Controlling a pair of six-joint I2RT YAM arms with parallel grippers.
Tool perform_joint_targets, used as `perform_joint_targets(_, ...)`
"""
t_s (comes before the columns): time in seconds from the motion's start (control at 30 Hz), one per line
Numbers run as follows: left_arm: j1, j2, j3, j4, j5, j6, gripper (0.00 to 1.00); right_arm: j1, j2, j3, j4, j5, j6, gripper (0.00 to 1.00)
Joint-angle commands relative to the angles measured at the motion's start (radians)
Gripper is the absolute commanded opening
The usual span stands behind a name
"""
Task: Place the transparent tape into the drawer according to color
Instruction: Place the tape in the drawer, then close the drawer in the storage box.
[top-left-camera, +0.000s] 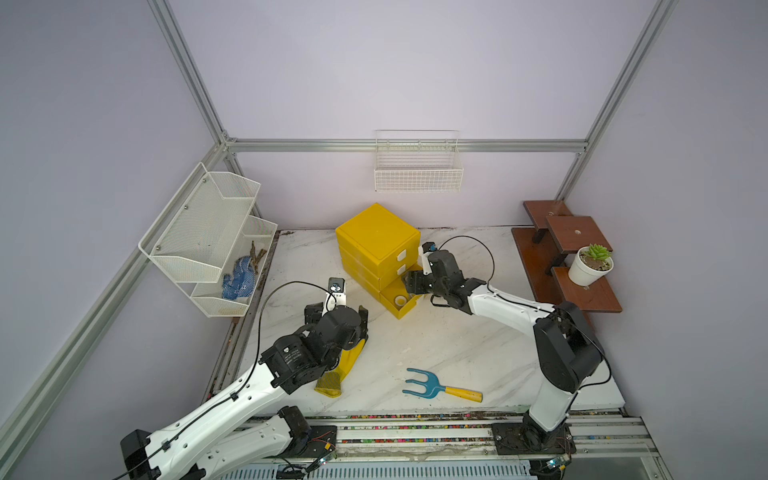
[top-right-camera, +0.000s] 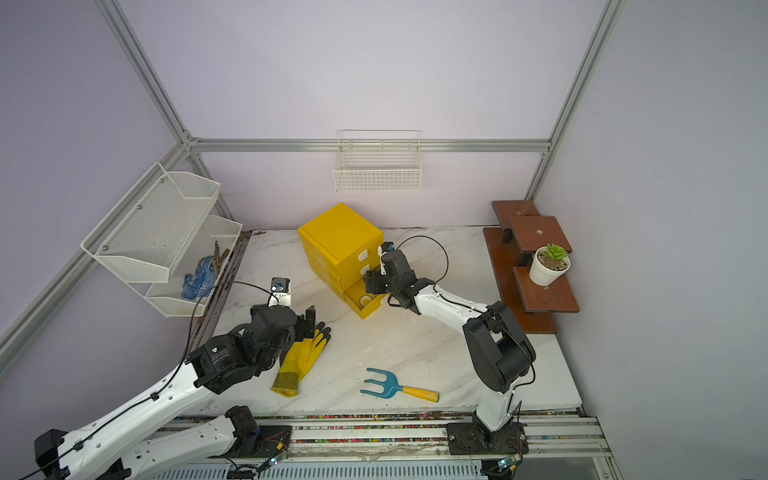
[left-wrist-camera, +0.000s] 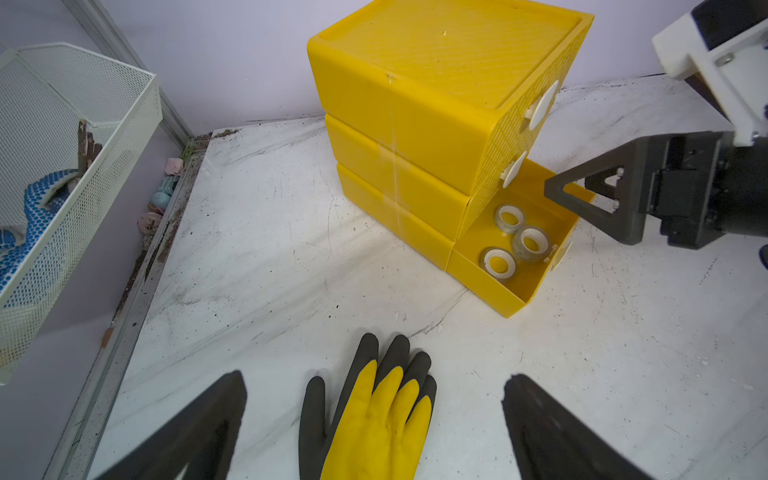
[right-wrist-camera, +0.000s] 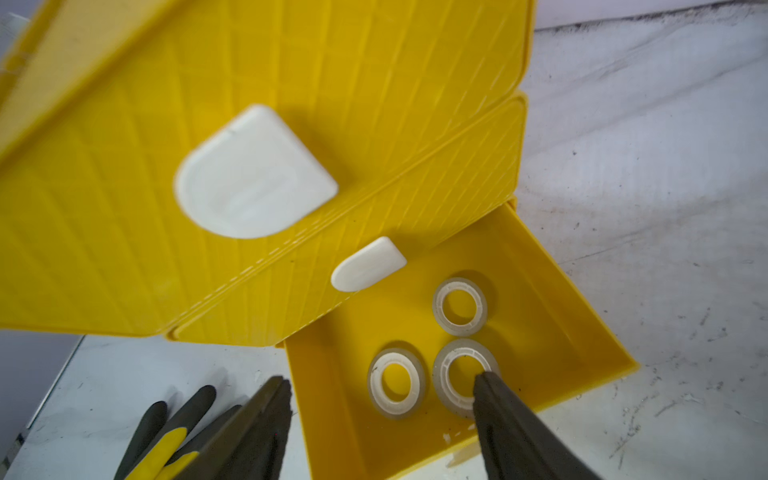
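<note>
**Right gripper standing open over the bottom drawer, three rolls inside**

My right gripper (right-wrist-camera: 382, 380) hangs jaws apart and empty over the pulled-out bottom drawer (left-wrist-camera: 486, 282) of the yellow cabinet (top-left-camera: 376, 232). One fingertip sits right at the nearest of the tape rolls (right-wrist-camera: 460, 328); I cannot tell if it touches. If I lift out carelessly, that finger could flick the roll over the front wall, or snag the wall and drag the drawer. The white handle just above could also clip the wrist. The left gripper (left-wrist-camera: 374, 376) is spread wide and empty, above the glove (top-right-camera: 301, 361) at the near left. My count: three clear-white rolls, all lying flat in the drawer; three drawers, one open, two shut with contents hidden; one glove and one blue rake (top-left-camera: 432, 384) on the table; no loose rolls that I can see.
</note>
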Motion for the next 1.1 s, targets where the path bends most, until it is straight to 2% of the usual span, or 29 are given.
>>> perform_joint_targets(0.0,0.015,0.018,0.060,0.067,0.010,0.042,1.00,-0.003,-0.083,-0.062,0.068,-0.032,0.027,0.74)
perform_joint_targets(0.3,0.093,0.086,0.133,0.139,0.078,0.077,1.00,-0.004,-0.238,-0.263,0.140,-0.054,0.093,0.74)
perform_joint_targets(0.6,0.188,0.243,0.268,0.177,0.125,0.053,1.00,-0.004,-0.250,-0.390,0.199,-0.020,0.179,0.72)
perform_joint_targets(0.7,0.213,0.316,0.318,0.183,0.122,0.049,1.00,-0.006,-0.237,-0.403,0.199,-0.014,0.195,0.68)
perform_joint_targets(0.73,0.222,0.337,0.330,0.185,0.117,0.048,1.00,-0.006,-0.235,-0.407,0.196,-0.007,0.203,0.61)
perform_joint_targets(0.87,0.274,0.414,0.374,0.190,0.128,0.023,1.00,-0.007,-0.218,-0.426,0.202,0.047,0.230,0.50)
perform_joint_targets(1.07,0.324,0.495,0.432,0.207,0.151,0.003,1.00,-0.020,-0.123,-0.385,0.157,0.074,0.251,0.43)
